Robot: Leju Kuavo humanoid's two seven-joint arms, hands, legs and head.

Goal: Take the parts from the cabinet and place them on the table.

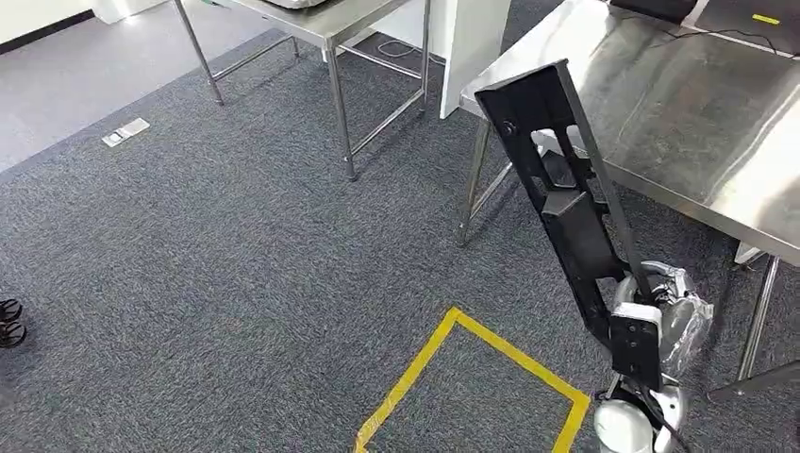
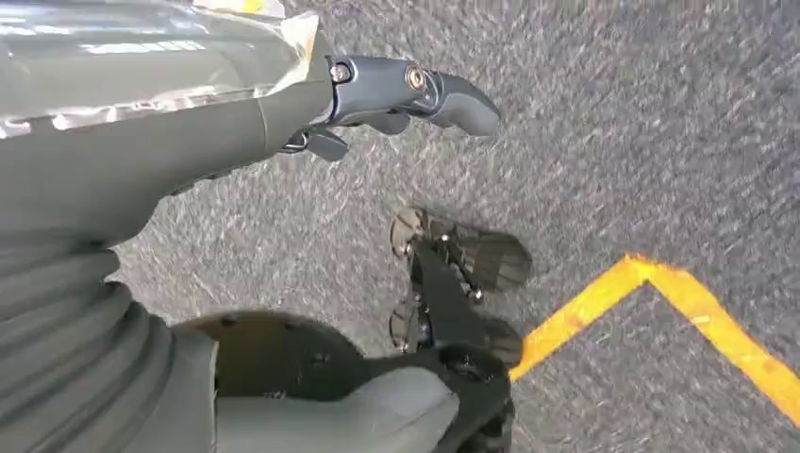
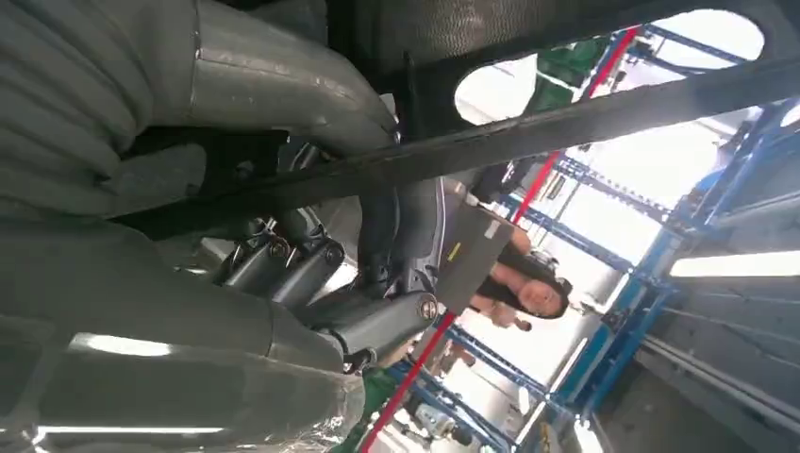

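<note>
- Our right hand (image 1: 651, 311) grips a long black bracket part (image 1: 557, 189), its top end beside the steel bench's (image 1: 679, 113) near edge.
- Our left hand (image 2: 396, 94) hangs over the carpet (image 1: 236, 236), its fingers apart, grasping nothing.

A long black metal part (image 1: 566, 208), flat and bracket-like with a raised block midway, stands tilted, its upper end leaning left over the near edge of the steel bench (image 1: 698, 113) at right.
</note>
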